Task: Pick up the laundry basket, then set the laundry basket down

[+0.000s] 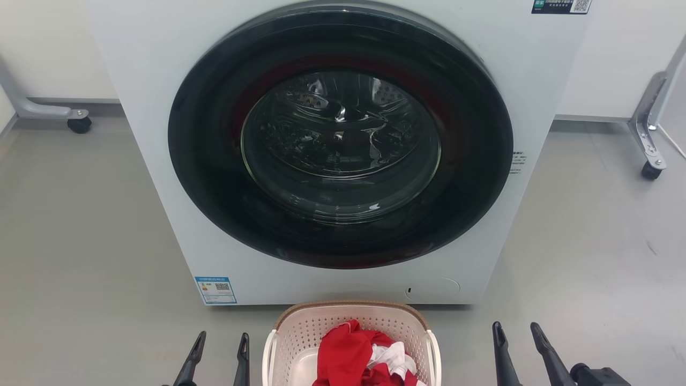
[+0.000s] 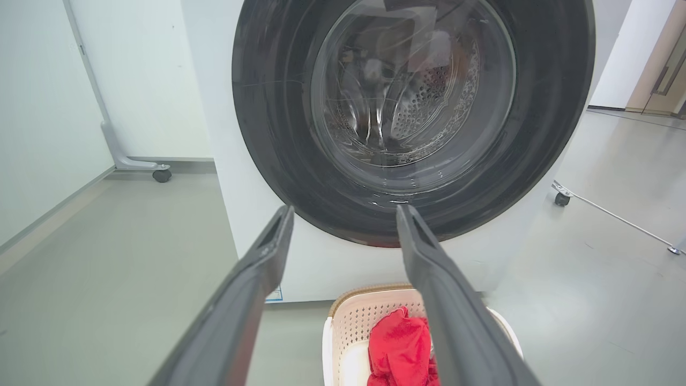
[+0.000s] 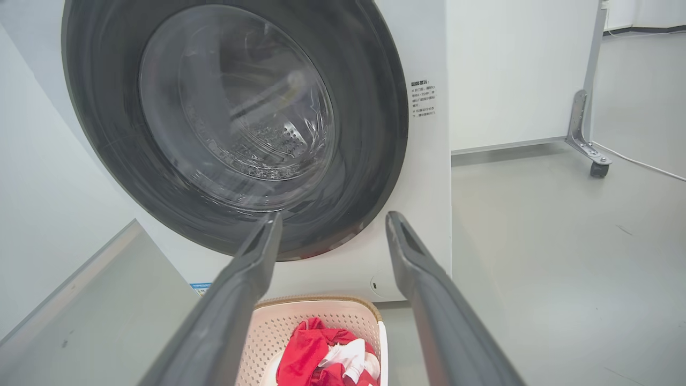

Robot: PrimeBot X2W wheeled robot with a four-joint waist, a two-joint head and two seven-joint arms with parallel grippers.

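We find the washer standing as a wall just behind the laundry basket, leaving only a narrow strip of floor at the basket's far rim. Bare floor lies along both long sides. The left gripper, fingers spread, sits near the left side; the right gripper, fingers spread, sits farther out on the right. Red and white clothes pile up inside the basket. Two wheeled frame feet stand well apart, near the walls.
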